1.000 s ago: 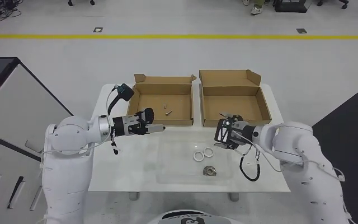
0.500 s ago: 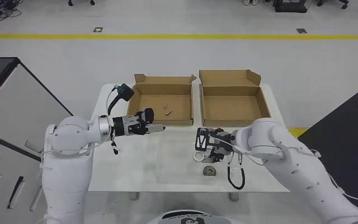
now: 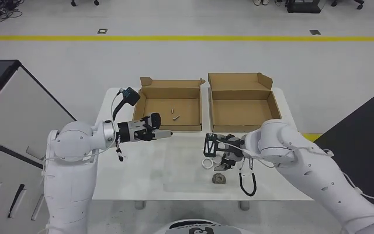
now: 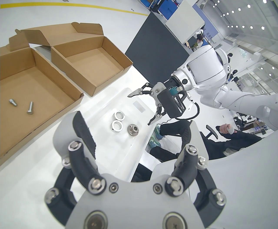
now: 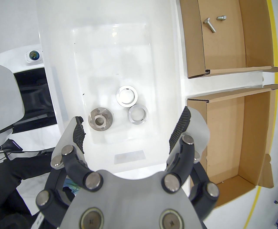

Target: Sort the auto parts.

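Beneath the spread right claw [image 5: 132,118], two metal rings [image 5: 117,96] [image 5: 129,115] lie edge to edge in a clear tray [image 5: 108,54], with a flanged hub [image 5: 108,118] just beside them, closer to one fingertip. The claw hangs released and empty above the parts, touching none. To its far side sit two cardboard boxes on the white table [image 5: 180,65]: the nearer one [image 5: 225,134] holds nothing, while the farther one [image 5: 223,49] holds two bolts [image 5: 209,25] [image 5: 221,18].

The left claw [image 3: 165,134] is also released and empty, held well apart from the tray at the front edge of the bolt box.

The step in hand appears to be the pick of a ring, since one of the pair sits almost squarely between the right fingertips. The next move calls for a straight descent and a clean closure on that single ring (its neighbour lies close enough to be nudged or caught along with it). The hub should be left undisturbed. A carry to the empty box would likely follow, since the bolts already have their own.
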